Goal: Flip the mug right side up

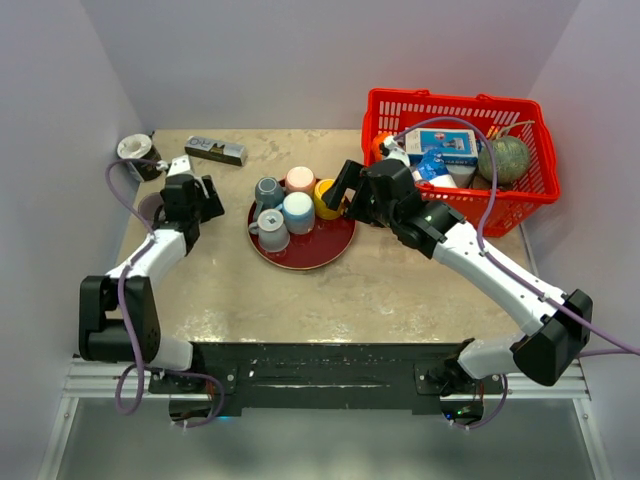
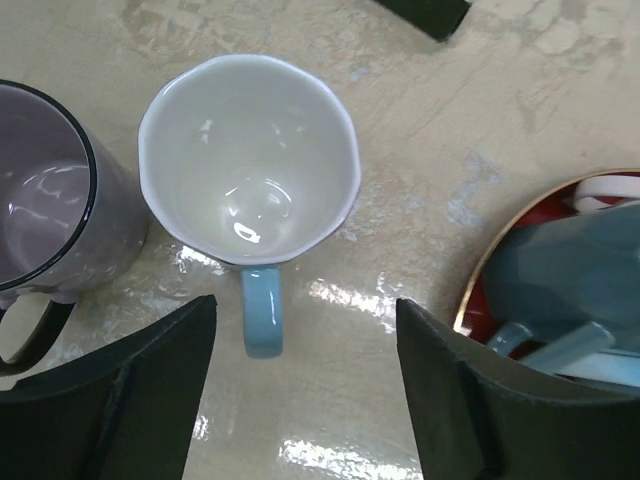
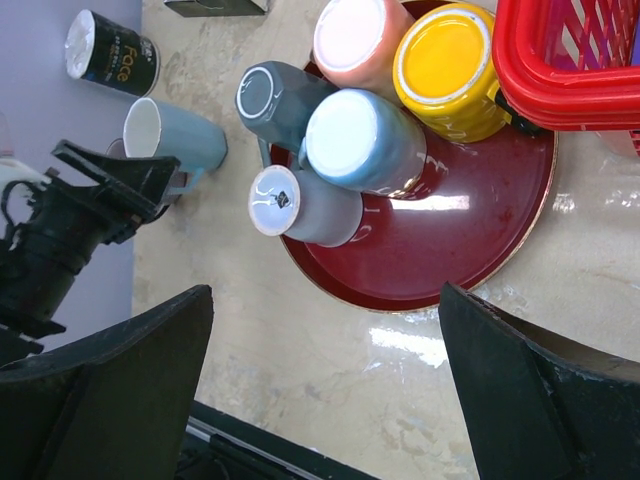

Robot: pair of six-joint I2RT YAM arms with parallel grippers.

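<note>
- The left gripper (image 2: 303, 345) hangs low over the table (image 2: 520, 110). Its two fingers are wide apart and hold nothing.
- The light blue mug (image 2: 250, 160) stands right side up on the table, just ahead of those fingers. Its white inside faces up. Its handle points back at the gap between the fingers, and they do not touch it.
- A purple mug (image 2: 50, 210) with a black rim stands just beside it, open side up too.
- On the other side lies the red plate (image 3: 430, 260), near the light blue mug but not touching it.
- Five other mugs (image 3: 365, 140) sit upside down on the plate, packed close together.
- The right gripper (image 3: 325, 300) hovers above the plate. Its fingers are spread wide with nothing between them.
- The yellow mug (image 3: 445, 55) sits right beside a corner of the red basket (image 3: 570, 60).
- Far back on the table are a dark can (image 3: 110, 55) and a long dark box (image 1: 215, 150).
- From the top camera, the left gripper hides the light blue mug.
- Only the left wrist camera looks straight down into it.
- The right wrist camera shows its blue side, and the bottoms of the mugs on the plate.
</note>
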